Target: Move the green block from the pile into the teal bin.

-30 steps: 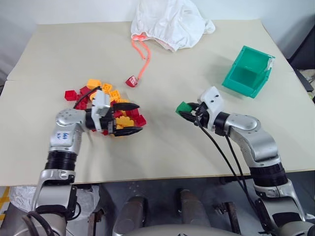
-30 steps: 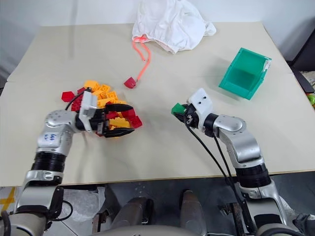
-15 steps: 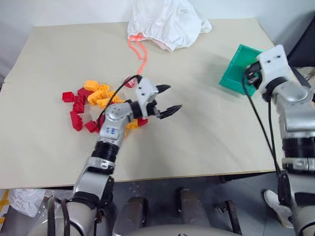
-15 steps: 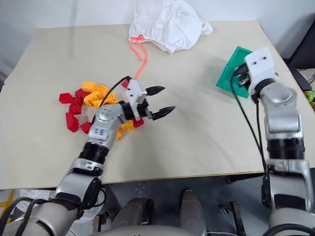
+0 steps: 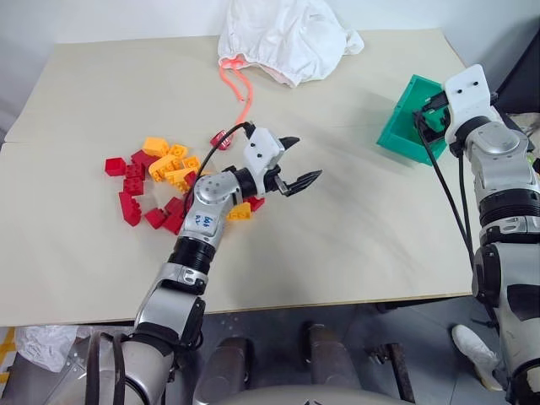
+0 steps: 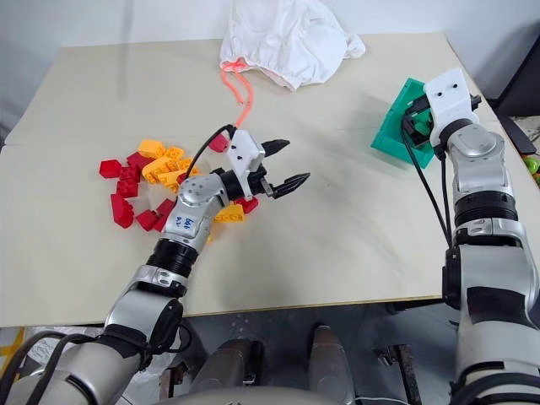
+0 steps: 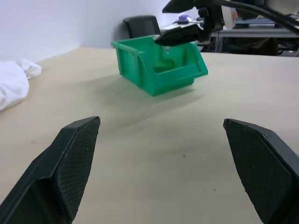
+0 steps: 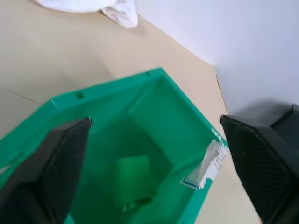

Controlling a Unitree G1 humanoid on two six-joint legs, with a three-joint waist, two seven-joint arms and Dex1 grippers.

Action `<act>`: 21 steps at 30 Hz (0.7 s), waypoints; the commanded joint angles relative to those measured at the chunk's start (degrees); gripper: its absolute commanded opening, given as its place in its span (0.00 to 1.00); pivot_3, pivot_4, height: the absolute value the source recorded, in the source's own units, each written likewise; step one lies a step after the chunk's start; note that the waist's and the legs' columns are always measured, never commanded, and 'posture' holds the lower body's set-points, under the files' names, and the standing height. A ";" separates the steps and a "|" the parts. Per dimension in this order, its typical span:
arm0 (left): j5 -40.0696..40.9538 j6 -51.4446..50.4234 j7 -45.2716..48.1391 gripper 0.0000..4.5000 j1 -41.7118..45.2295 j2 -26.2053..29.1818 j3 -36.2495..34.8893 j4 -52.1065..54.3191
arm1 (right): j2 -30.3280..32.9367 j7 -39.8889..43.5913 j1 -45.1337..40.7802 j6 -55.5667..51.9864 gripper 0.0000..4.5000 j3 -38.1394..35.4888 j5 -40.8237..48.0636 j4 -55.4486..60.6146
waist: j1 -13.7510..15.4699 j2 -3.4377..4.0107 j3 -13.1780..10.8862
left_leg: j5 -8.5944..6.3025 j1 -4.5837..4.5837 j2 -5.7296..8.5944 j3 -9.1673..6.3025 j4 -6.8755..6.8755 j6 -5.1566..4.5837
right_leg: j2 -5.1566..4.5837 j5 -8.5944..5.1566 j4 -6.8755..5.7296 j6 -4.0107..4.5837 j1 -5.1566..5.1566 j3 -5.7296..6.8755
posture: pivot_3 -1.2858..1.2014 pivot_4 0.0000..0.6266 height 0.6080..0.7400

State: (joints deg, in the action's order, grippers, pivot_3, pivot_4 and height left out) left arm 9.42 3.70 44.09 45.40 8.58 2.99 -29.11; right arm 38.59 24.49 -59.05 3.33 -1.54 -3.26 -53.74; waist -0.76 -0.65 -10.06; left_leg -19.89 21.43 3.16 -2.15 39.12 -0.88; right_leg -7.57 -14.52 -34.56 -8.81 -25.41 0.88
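We see our right gripper [image 8: 154, 140] with its two textured black fingers spread wide and released above the teal bin [image 8: 182, 112], a smooth slant-walled plastic box. The green block [image 8: 134, 179] lies below and between those fingers on the bin's floor. Our left gripper [image 5: 297, 165] is likewise released, its pointed fingers apart just past the pile [image 5: 160, 181] of studded red and yellow-orange bricks on the matte beige table [image 5: 354, 228].

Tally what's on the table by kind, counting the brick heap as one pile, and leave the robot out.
pile of red and yellow-orange bricks: 1
green block, inside the bin: 1
teal bin: 1
white cloth bag: 1
Total: 4
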 commanded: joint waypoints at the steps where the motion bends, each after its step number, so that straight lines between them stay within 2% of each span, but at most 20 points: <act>1: 6.18 -2.65 5.58 1.00 -1.94 3.94 -3.19 7.81 | 0.45 9.49 7.80 -5.06 0.99 -2.31 7.42 18.51 | 0.02 0.02 0.01 | 0.00 0.00 0.00 0.00 0.00 0.00 | -0.01 0.00 0.00 0.00 0.00 0.00 | 0.52 0.24 1.00; 5: 12.02 -13.17 8.35 1.00 -4.89 13.12 -7.75 16.83 | 3.37 23.24 23.07 -15.10 0.99 -3.57 18.89 43.24 | -0.05 0.07 -0.01 | -0.02 0.07 -0.08 -0.17 0.06 0.04 | 0.03 0.00 0.01 0.00 -0.01 0.12 | 0.52 0.24 1.00; 8: 15.41 -19.27 9.56 1.00 -8.52 20.85 -12.04 22.74 | 5.92 29.92 30.87 -18.69 0.99 -4.07 23.36 50.98 | 0.06 0.10 -0.03 | -0.03 0.08 -0.05 -0.19 0.12 0.03 | 0.01 0.00 -0.05 0.00 0.00 0.10 | 0.52 0.24 1.00; 12: 20.83 -22.69 17.25 1.00 -16.24 30.29 -17.65 26.56 | 6.86 34.24 35.51 -20.54 0.99 -4.25 26.27 52.48 | -0.11 0.11 -0.03 | -0.03 -0.05 -0.03 -0.18 0.16 0.02 | 0.00 0.00 -0.11 0.00 0.10 0.03 | 0.52 0.24 1.00; 14: 17.89 -18.13 20.75 1.00 -21.72 35.16 -19.42 23.83 | 7.15 37.81 38.24 -18.52 0.99 -4.11 26.82 51.64 | 0.16 0.13 -0.04 | -0.03 -0.11 -0.05 -0.18 0.16 0.02 | 0.01 -0.01 -0.11 0.02 0.15 0.04 | 0.52 0.24 1.00; 17: 17.10 -15.63 23.61 1.00 -26.27 38.91 -20.83 19.65 | 7.51 41.84 40.25 -15.43 0.99 -4.03 26.41 49.29 | 0.46 0.15 -0.06 | -0.04 -0.22 -0.05 -0.18 0.10 0.03 | 0.01 -0.04 -0.10 0.07 0.24 0.04 | 0.52 0.24 1.00; 21: 18.26 -14.71 23.96 1.00 -28.29 40.49 -23.57 15.97 | 6.54 43.17 40.73 -13.20 0.99 -5.06 26.58 47.26 | 0.90 0.17 -0.07 | -0.03 -0.21 -0.01 -0.22 0.11 0.00 | -0.06 -0.03 -0.10 0.07 0.27 0.06 | 0.52 0.24 1.00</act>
State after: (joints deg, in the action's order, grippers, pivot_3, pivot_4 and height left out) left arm 26.69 -12.41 67.79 17.00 48.06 -18.04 -13.30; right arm 45.00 67.06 -18.28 -11.45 -4.49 22.20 -6.99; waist 0.14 -0.49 -10.13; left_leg -19.92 21.22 3.15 -2.41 39.22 -0.88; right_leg -7.64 -14.55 -34.65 -8.74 -25.13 0.97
